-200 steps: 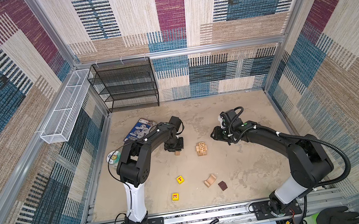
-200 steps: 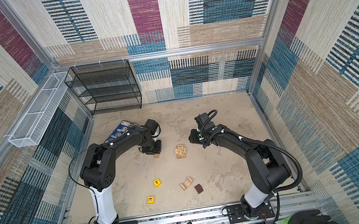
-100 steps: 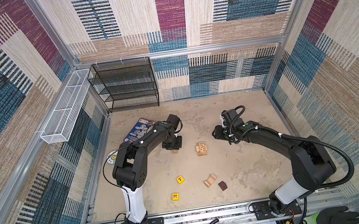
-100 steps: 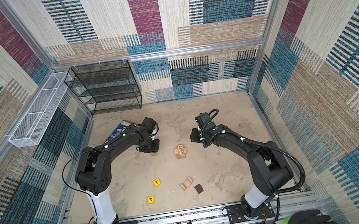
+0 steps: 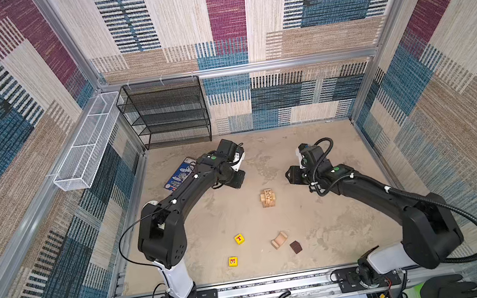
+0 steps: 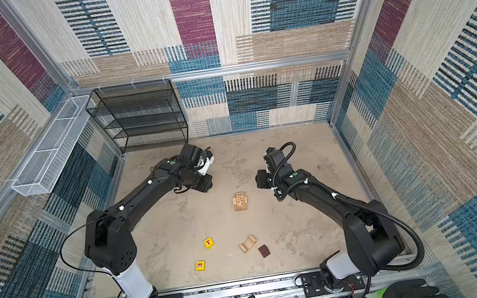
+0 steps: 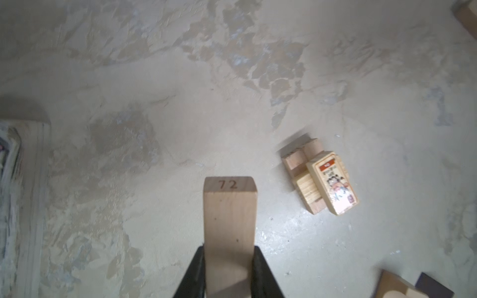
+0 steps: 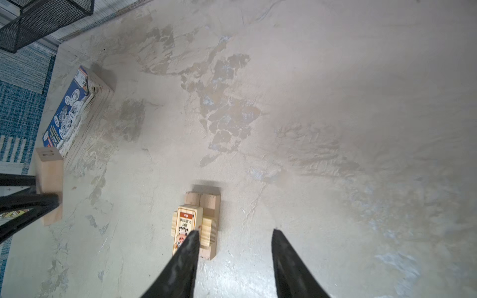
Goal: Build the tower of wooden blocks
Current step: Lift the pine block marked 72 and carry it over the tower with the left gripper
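— Where does the wood block tower point(image 5: 268, 198) stand?
— Mid-desk; it is a low stack of pale bars laid crosswise, with a printed bar on top; in both top views it sits between the two arms.
— And the loose pieces?
— Nearer the front edge of the desk point(image 5: 203, 222); the arch point(image 5: 280, 240) lies with the dark brown cube point(image 5: 295, 247) just beside it; the yellow T cube point(image 5: 239, 238) and the yellow picture cube point(image 5: 233, 261) lie to their left, apart from each other.
— The arms?
— The left gripper point(image 7: 228, 249) has its jaws clenched on the bar stamped 72 point(image 7: 230, 214), off to the tower's left and farther back; the right gripper point(image 8: 235, 232) hangs near the tower's right side, jaws released and parted, nothing between them.
— Further out?
— The blue packet point(image 5: 181, 173) lies flat toward the left wall, partly hidden by the left arm; a black mesh shelf point(image 5: 170, 111) stands at the back wall; a white wire basket point(image 5: 88, 143) hangs on the left wall.
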